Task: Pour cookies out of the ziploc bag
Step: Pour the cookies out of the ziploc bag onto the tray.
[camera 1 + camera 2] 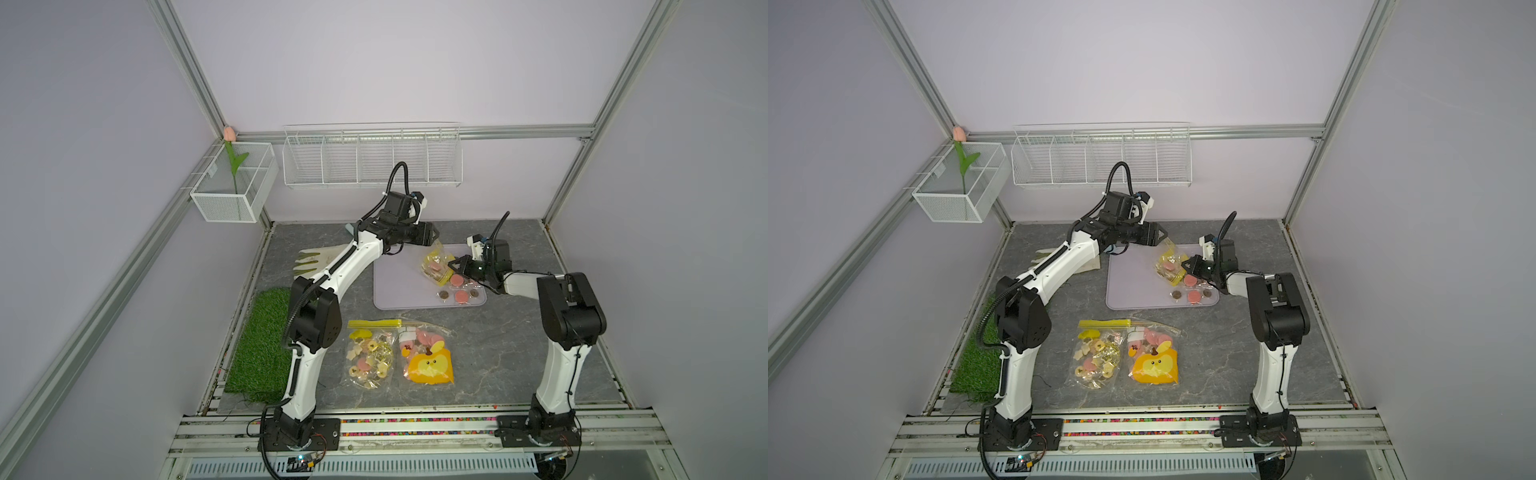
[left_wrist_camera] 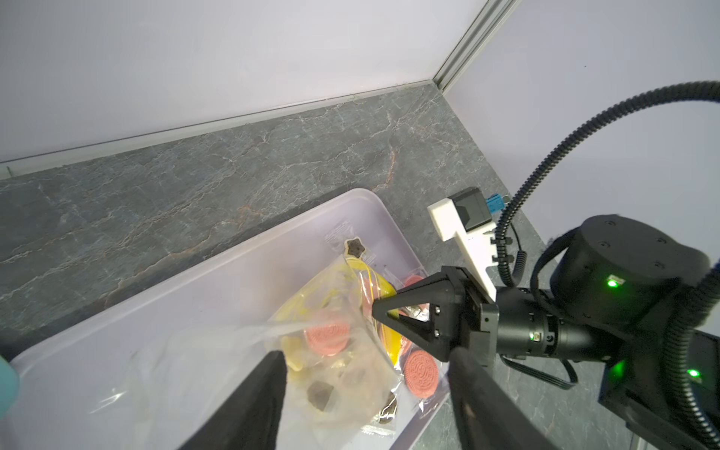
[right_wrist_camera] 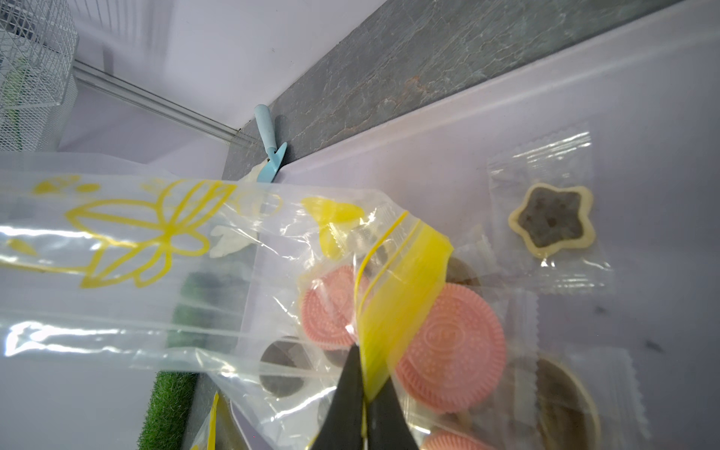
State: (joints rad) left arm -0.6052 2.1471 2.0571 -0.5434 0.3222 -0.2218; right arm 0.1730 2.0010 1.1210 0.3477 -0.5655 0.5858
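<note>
1. Step in hand: emptying, about midway by my reading. The ziploc bag [image 1: 435, 266] lies slumped on the middle part of the lavender tray [image 1: 395, 291], on the far half of the table. Its zip end points near-right.
2. The right gripper [image 3: 362, 383] is clamped on the bag's yellow zip strip, low over the tray. It appears to pinch one lip only.
3. The left gripper [image 1: 433, 237] has its jaws spread and grasps nothing. It hovers just above the bag's far, closed end. Cannot tell whether film touches a fingertip.
4. The cookies [image 1: 460, 296]: a few lie out on the tray's near right corner, and several sit inside behind the film.
5. Next move (judgement): the left jaws should close on the far corner and raise it above the mouth. The right pinch should keep the lip low and open.
6. Materials:
   - Bag: thin clear crinkly film with a yellow flower print, limp and folding on itself.
   - The pink discs [image 3: 452, 346] are rigid and embossed, with ribbed edges.
   - The star [image 3: 551, 222] has a cream rim and a dark centre, and is sealed in its own clear sachet with serrated ends. Such sachets may snag at the zip.
   - Tray: smooth matt plastic, with a low rim and rounded corners.
</note>
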